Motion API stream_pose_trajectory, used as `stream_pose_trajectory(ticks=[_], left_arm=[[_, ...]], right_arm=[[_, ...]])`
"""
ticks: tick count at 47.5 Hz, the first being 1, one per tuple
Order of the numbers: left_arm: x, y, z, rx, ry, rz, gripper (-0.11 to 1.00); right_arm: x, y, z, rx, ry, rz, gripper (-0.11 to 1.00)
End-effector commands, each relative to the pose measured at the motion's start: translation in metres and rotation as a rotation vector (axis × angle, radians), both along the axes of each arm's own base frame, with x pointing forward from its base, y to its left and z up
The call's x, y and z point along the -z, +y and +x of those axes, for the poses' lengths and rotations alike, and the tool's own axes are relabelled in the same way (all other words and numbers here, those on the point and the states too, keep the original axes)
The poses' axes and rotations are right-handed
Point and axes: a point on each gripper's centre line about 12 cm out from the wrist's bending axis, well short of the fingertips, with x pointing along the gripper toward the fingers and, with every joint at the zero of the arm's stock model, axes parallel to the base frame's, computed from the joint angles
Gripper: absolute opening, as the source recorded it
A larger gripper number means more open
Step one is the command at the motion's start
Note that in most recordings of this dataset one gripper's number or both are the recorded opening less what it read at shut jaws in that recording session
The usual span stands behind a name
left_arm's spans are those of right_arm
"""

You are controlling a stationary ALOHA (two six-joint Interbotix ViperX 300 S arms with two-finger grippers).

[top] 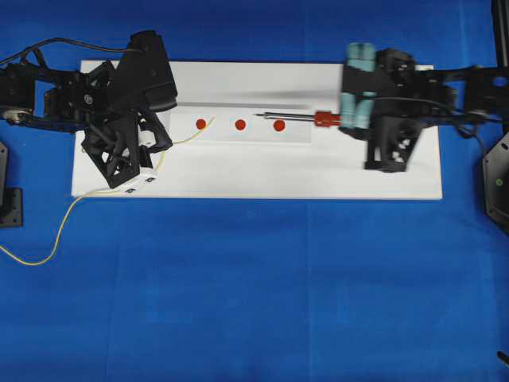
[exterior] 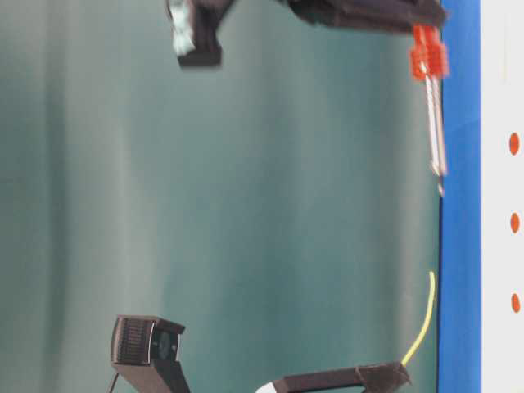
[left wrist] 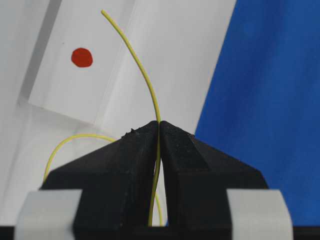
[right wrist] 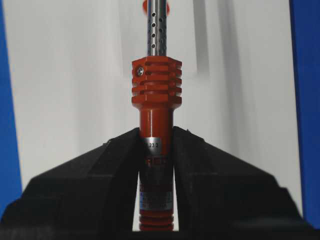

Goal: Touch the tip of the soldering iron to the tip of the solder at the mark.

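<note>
The soldering iron (top: 298,118) sits clamped in the right gripper (right wrist: 156,150), whose black jaws close on the smooth red-orange handle just behind the ribbed collar; its perforated silver shaft runs straight out ahead of the fingers, ending in a dark point that hangs above the white board (top: 254,171), between the middle and nearest of three red marks (top: 240,124); it looks rigid and moderately weighty, so a hold low on the handle, as here, should steer the tip reliably, though the glossy plastic could twist if pressed sideways. The solder (left wrist: 142,80) is pinched between the left gripper's (left wrist: 159,127) closed black jaws; a short yellow length rises ahead of the fingertips in a gentle curve, its bare free end in the air just beyond the red mark nearest the left gripper, well apart from the iron's tip; the rest trails back behind the gripper in loose loops over the board and onto the blue cloth (top: 254,286). The wire seems very light, soft and springy, likely to bend or sway at any contact; gripping it near the free end, as now, should keep the tip steadier. The board appears matte, flat and hard, with a raised white strip carrying the marks.
</note>
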Motion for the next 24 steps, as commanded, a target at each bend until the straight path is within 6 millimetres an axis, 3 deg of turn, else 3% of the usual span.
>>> stream_pose_trajectory(ticks=[1,14,24], left_arm=[[-0.011,0.000,0.001,0.001,-0.037,0.004,0.01],[-0.009,0.000,0.005,-0.001,-0.034,0.001,0.01],[-0.004,0.003,0.036,-0.014,-0.030,-0.010,0.01]], right_arm=[[-0.012,0.003,-0.014,-0.003,-0.055,-0.014,0.06],[-0.014,0.003,-0.033,0.019,-0.065,-0.014,0.06],[-0.009,-0.001,-0.028,0.019,-0.035,-0.021,0.06]])
